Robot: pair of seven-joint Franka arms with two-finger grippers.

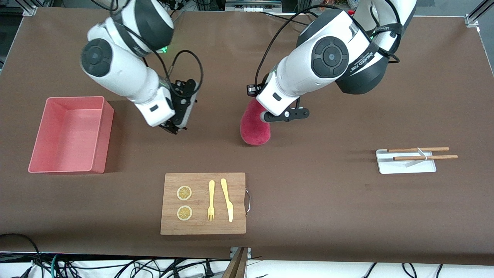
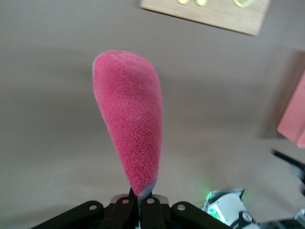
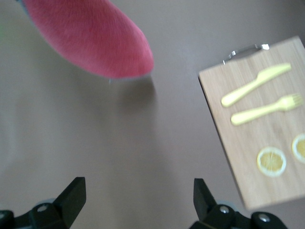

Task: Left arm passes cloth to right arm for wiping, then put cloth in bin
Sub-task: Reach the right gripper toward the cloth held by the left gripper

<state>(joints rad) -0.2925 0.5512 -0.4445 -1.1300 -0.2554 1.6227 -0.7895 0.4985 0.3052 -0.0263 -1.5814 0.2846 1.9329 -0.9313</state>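
Farthest from me on the desk (image 1: 308, 200) sits the board (image 1: 203, 203) with fork, knife and two lemon slices; I leave it alone. Nearer me, my left tool (image 2: 139, 202) is pinched tight on one corner of the cloth (image 1: 254, 125), which hangs limp above the bare desk, clear of the board. It looks light, soft and floppy, so I judge the hanging lower end the best place to take it. My right tool (image 1: 175, 127) hovers spread wide and empty between cloth and bin (image 1: 98, 135), which rests toward the right arm's end
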